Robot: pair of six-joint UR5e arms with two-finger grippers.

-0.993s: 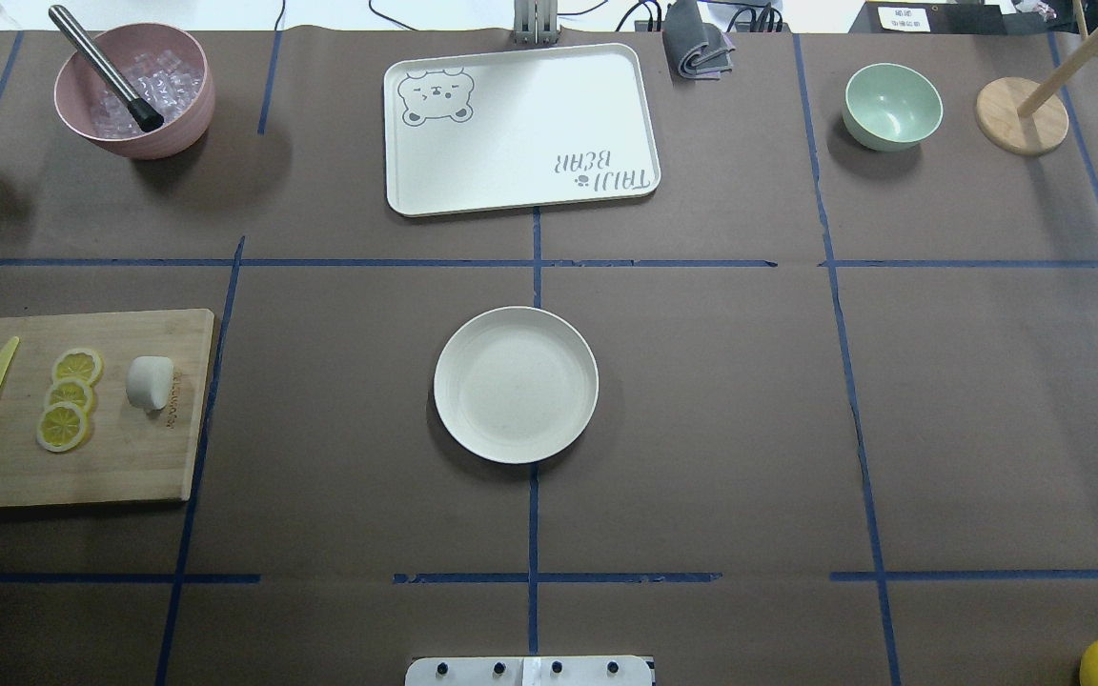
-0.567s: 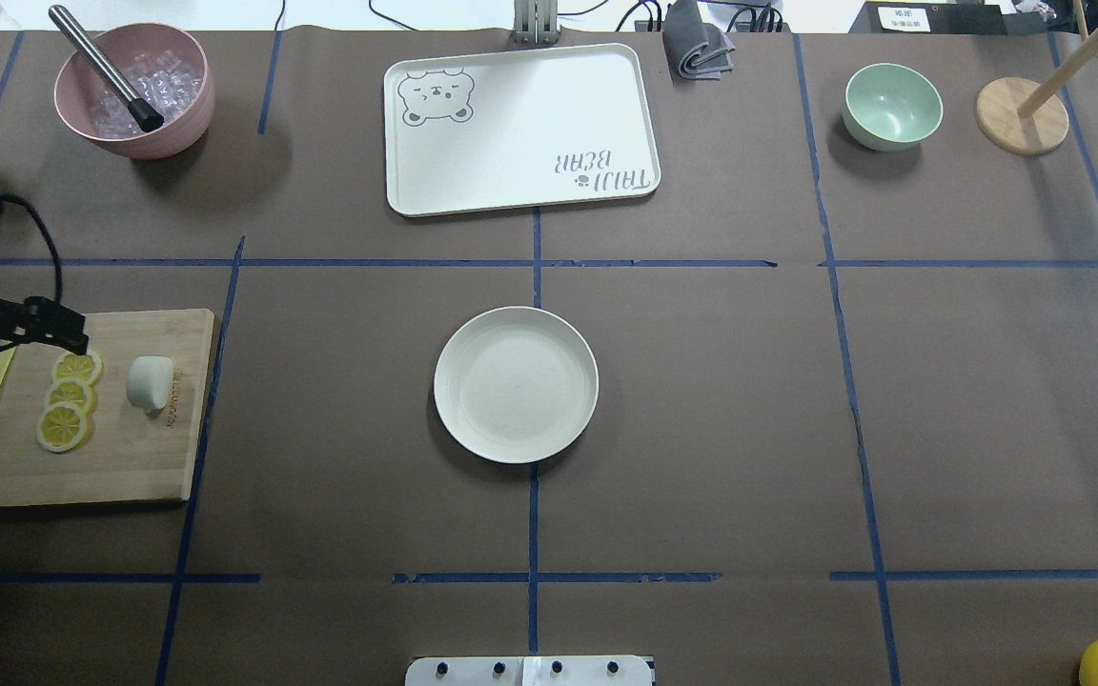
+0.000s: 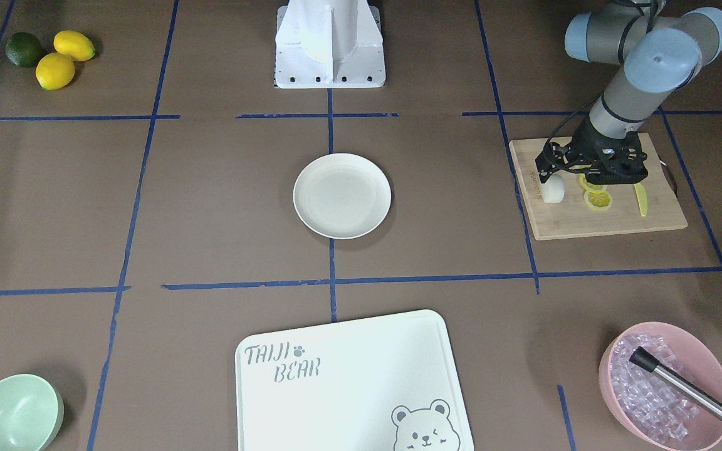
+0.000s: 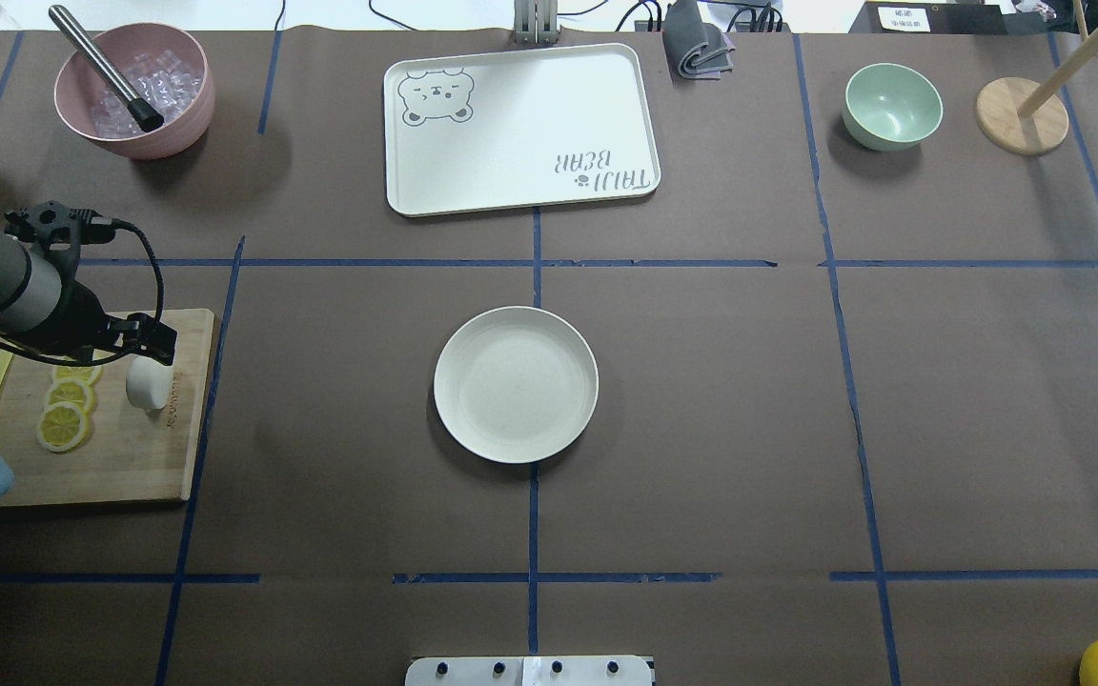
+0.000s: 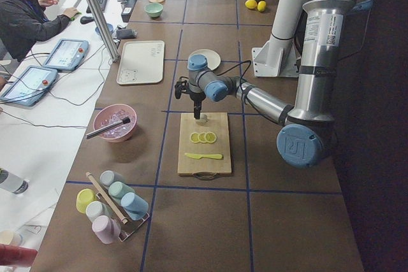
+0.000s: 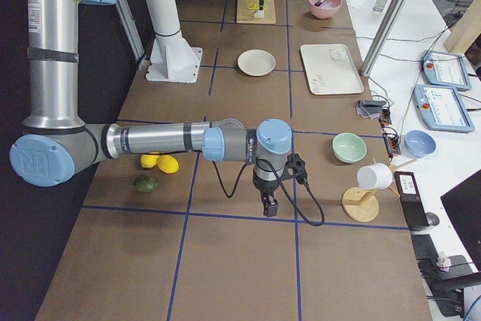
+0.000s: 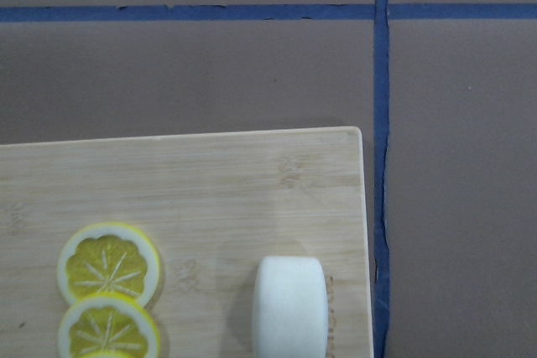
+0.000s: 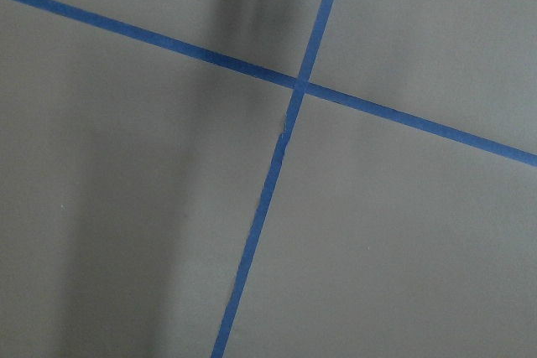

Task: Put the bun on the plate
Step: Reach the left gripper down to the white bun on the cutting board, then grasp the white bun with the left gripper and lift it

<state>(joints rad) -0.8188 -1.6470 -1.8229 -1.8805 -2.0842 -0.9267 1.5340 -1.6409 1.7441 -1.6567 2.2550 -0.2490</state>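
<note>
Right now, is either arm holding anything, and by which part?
Nothing is held. The bun lies free on the cutting board by the left gripper; the right gripper hangs over the table.

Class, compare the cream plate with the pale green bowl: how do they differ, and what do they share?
Colour: the plate is cream-white, the green bowl pale green. Depth: the plate is shallow with a low rim, the green bowl deep. Place: the plate sits mid-table, the green bowl near a far corner. Both are round, upright and empty.
</note>
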